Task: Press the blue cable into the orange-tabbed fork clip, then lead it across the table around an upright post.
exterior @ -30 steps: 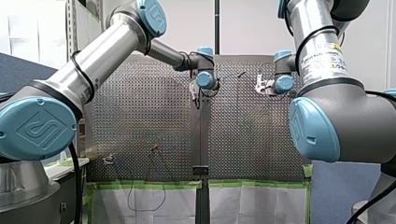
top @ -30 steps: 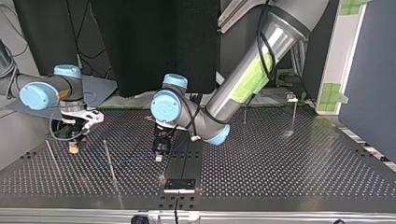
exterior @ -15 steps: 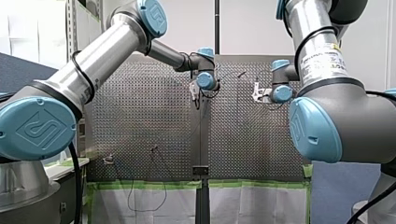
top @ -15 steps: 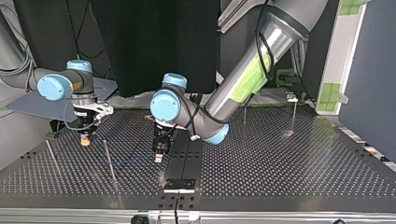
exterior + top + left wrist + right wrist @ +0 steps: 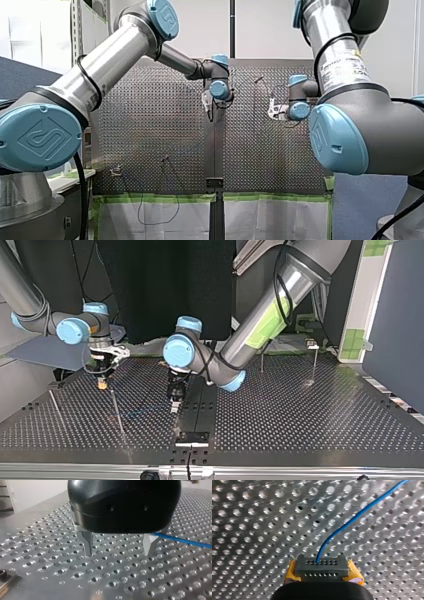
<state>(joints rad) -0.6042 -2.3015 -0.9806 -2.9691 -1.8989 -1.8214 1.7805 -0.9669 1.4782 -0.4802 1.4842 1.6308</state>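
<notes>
Blue cable (image 5: 352, 521) is running out from between the yellow pads of my right pincer (image 5: 322, 567) in the right wrist view. That pincer is clamping a wide grey block that the cable comes out of, low over the perforated bench (image 5: 249, 530), so the loose length is trailing away ahead across the holes.

In the left wrist view my left pincer (image 5: 118, 553) is standing wide with nothing between its metal fingers (image 5: 86, 542), tips close to the bench. The cable is passing just beside and behind one finger, not inside the gap. I judge I am lining up to take or guide it there.

In the top view my right pincer is hanging at the left, near a thin upright post (image 5: 117, 412), and my left pincer is pointing down near the middle. A faint blue line is lying on the bench between them. I cannot pick out the orange-tabbed clip.

In the front view both pincers are working at the far side, apart from each other. The cable is too thin to trace there.
</notes>
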